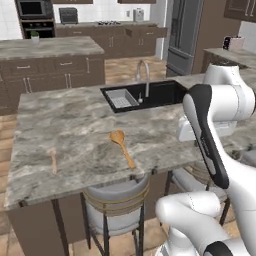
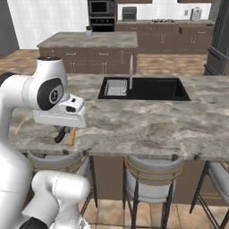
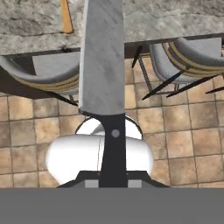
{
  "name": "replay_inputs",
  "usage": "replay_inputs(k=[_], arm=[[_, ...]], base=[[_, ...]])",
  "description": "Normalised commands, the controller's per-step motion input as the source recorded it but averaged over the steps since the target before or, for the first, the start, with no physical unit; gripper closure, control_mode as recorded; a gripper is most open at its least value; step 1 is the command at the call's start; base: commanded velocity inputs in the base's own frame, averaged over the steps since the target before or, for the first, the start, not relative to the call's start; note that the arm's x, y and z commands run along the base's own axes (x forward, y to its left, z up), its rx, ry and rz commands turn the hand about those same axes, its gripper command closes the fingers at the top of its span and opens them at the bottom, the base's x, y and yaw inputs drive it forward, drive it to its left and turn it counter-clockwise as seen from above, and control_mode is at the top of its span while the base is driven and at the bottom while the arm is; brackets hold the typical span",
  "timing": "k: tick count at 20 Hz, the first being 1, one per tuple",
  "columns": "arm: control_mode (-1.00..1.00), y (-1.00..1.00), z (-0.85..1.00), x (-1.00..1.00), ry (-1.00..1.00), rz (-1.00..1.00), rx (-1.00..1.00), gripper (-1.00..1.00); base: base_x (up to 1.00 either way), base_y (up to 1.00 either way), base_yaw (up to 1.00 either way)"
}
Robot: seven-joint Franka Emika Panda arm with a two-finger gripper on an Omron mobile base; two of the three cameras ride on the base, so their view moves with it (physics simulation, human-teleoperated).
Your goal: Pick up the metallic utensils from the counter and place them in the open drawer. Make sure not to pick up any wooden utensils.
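The counter (image 1: 75, 120) is seen as a broad veined slab with a sink set in its far side, and stools (image 1: 115, 200) are tucked under its near edge. The gripper (image 2: 60, 134) is held raised in front of that near edge, well apart from the large wooden spoon (image 1: 122, 146). In the hand view a metal knife (image 3: 103, 57) with a grey blade and a dark riveted handle is seen running straight out from the hand. The fingers are judged to be drawn narrow onto that handle, though their contact is hidden. Beyond the blade lie the counter lip, the stool seats and the tiled floor (image 3: 183, 144).

A knock against the counter edge or a stool back is risked if the arm is swung low, since the long blade juts well ahead of the hand. The knife could be twisted or shed from so slim a hold on its handle, and it would fall to the tiles. The wooden spoon could hardly be nudged by the hand, being well away from it. A smaller pale wooden utensil (image 1: 54, 161) lies well apart and is little threatened.

No brand, label or legible writing can be made out anywhere
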Motion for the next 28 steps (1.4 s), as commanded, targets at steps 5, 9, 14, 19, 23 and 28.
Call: replay_inputs(k=[5, 9, 14, 19, 23, 28], arm=[[1.00, 0.00, 0.00, 0.00, 0.00, 0.00, 0.00, 1.00], [1.00, 0.00, 0.00, 0.00, 0.00, 0.00, 0.00, 1.00], [1.00, 0.00, 0.00, 0.00, 0.00, 0.00, 0.00, 1.00], [1.00, 0.00, 0.00, 0.00, 0.00, 0.00, 0.00, 1.00], [1.00, 0.00, 0.00, 0.00, 0.00, 0.00, 0.00, 1.00], [1.00, 0.00, 0.00, 0.00, 0.00, 0.00, 0.00, 1.00]], base=[[-0.25, 1.00, -0.13], [0.00, 1.00, 0.00], [0.00, 1.00, 0.08], [0.08, 1.00, 0.05], [0.39, 1.00, 0.00], [0.84, 1.00, -0.05]])
